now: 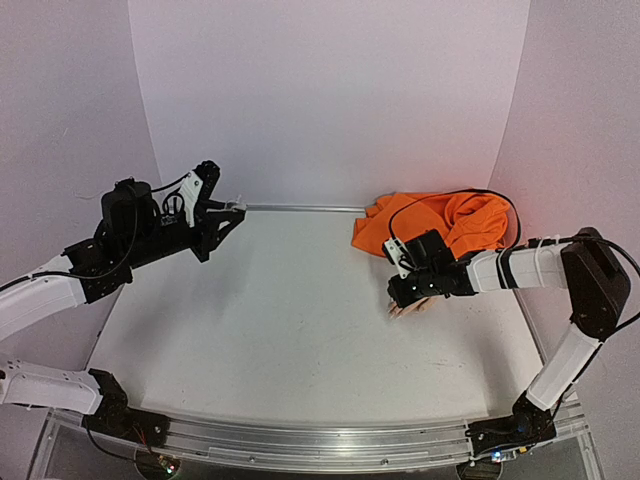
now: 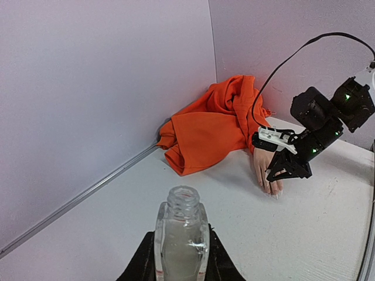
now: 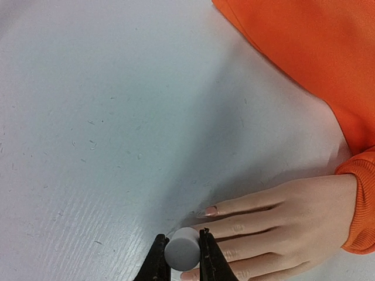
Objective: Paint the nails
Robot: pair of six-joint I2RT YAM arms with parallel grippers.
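The pale mannequin hand (image 3: 281, 222) lies palm down on the white table, with its orange sleeve (image 3: 304, 52) bunched behind it. One of the nails (image 3: 210, 211) shows on a fingertip; the others are hidden or too small to tell. My right gripper (image 3: 181, 239) is shut on a small grey cylindrical cap (image 3: 181, 250), right over the fingertips. From above, the right gripper (image 1: 405, 298) covers most of the hand (image 1: 412, 308). At the far left my left gripper (image 2: 181, 249) is shut on a small clear bottle (image 2: 181, 231) with an open neck, held upright above the table.
The orange sleeve (image 1: 440, 225) is piled against the back wall at the right. A metal rail (image 2: 76, 202) runs along the foot of the back wall. The right arm's cable (image 1: 450, 200) loops over the fabric.
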